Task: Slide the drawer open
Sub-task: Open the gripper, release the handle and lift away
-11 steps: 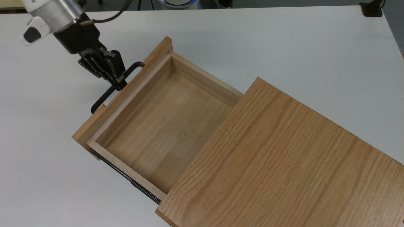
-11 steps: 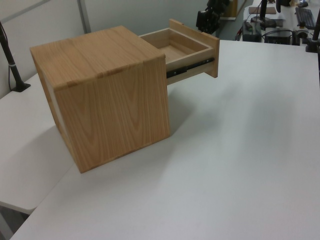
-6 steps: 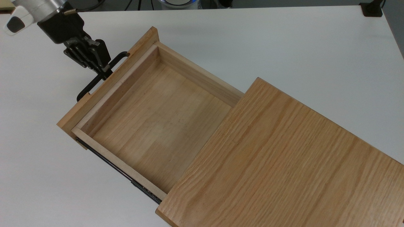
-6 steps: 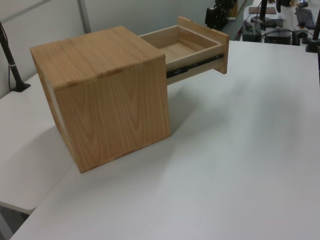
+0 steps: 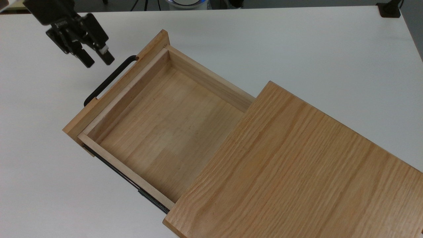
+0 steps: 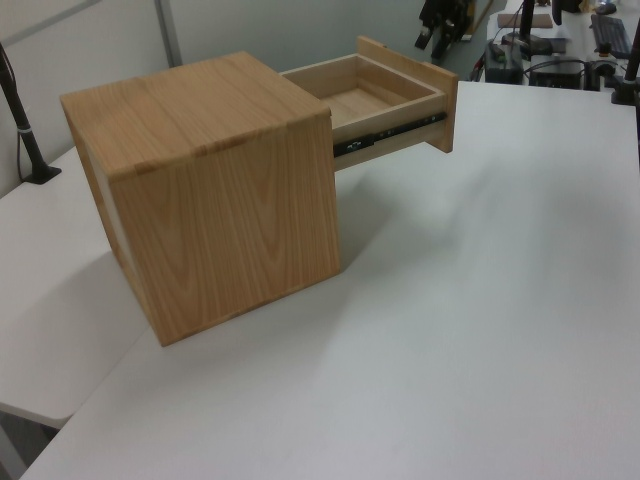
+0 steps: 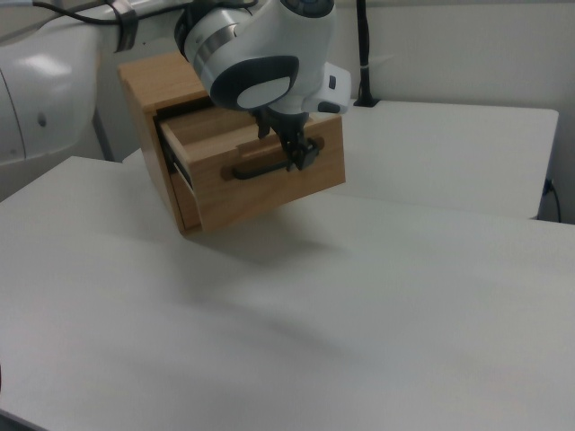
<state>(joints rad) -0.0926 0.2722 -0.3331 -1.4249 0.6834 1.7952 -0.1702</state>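
The drawer (image 5: 165, 129) is pulled far out of the oak cabinet (image 5: 297, 165) toward the top view's upper left, and its pale plank floor is bare. The black bar handle (image 5: 106, 81) on the drawer's front board is free. My gripper (image 5: 98, 61) hangs open just up and left of the handle, apart from it, with nothing between its fingers. In the left view the drawer (image 6: 355, 100) juts out to the right of the cabinet (image 6: 220, 190), and the gripper (image 6: 441, 42) is beyond its front board. In the right view the gripper (image 7: 301, 160) hovers in front of the handle (image 7: 256, 171).
The cabinet stands on a wide white table (image 5: 297, 49). A black clamp base (image 5: 390, 10) sits at the table's far right corner in the top view. A black post (image 6: 25, 130) stands at the left view's left edge. The white arm (image 7: 260, 54) reaches above the drawer.
The drawer slid further out while the gripper held the handle. The gripper then let go, opened, and drew away up and left in the top view.
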